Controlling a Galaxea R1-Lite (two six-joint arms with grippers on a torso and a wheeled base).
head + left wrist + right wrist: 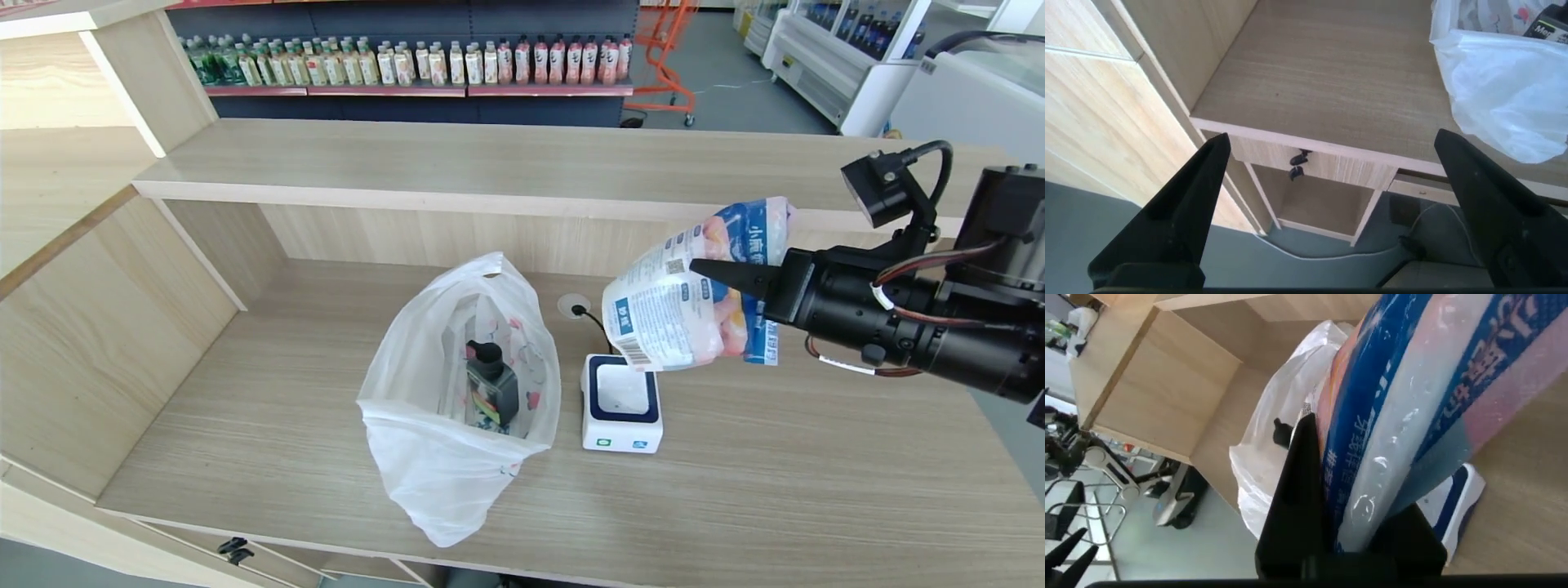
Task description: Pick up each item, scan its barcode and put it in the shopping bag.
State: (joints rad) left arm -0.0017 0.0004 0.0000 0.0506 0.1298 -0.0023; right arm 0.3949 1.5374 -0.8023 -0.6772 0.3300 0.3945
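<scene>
Light wood-grain laminate countertop [775, 465] is bounded by raised back ledge [490, 163] and left side panel [106, 343] of same wood. White thin-plastic shopping bag [441, 465] is stood left of centre, mouth opened upward, lower end near front edge. White box-shaped barcode scanner with dark blue window frame [620, 404] is set flat just beside bag, on its right. Round grey cable grommet [574, 306] is sunk in surface behind scanner; black cable [598, 329] is led from it toward scanner.

Bottle shelf [408, 64]; orange cart [668, 57], bkgd
</scene>
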